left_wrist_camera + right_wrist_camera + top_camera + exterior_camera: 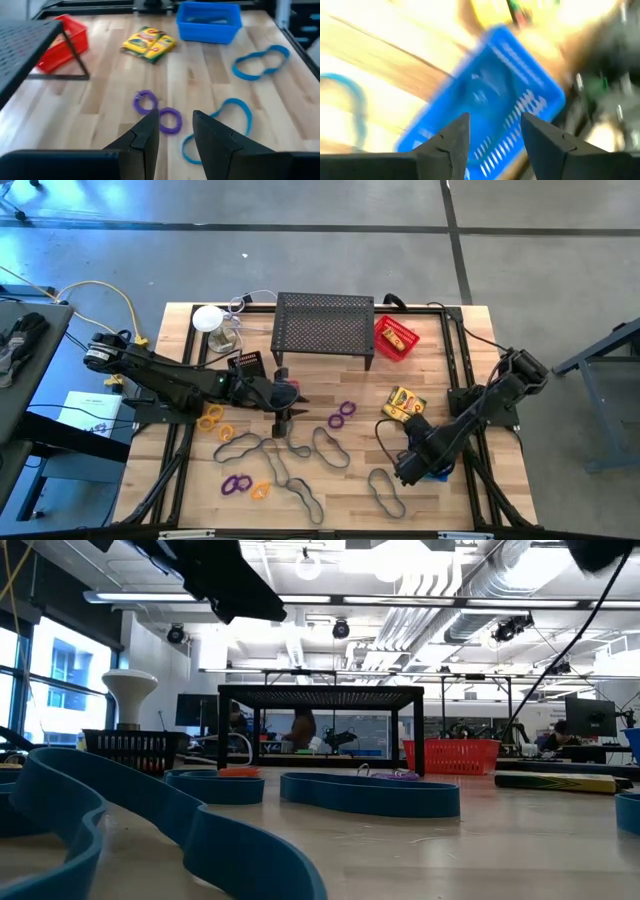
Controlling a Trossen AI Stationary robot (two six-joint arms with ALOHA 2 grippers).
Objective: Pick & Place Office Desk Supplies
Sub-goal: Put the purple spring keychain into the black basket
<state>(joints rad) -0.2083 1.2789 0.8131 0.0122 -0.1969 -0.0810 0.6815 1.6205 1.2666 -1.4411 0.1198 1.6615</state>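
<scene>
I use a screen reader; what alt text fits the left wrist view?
The left tool, open, hovers over the wooden table above two purple rings. Beyond lie blue loops, a yellow crayon box, a blue tray and a red tray.

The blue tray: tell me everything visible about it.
The blue tray is a small rectangular bin, plastic by its look, with upright walls; slotted openings in it show in the right wrist view. It sits upright on the wooden table near the right edge, in front of the yellow crayon box. The right tool hangs open directly above it, fingers either side of its image; contact cannot be told. From above, the right arm hides most of it.
</scene>
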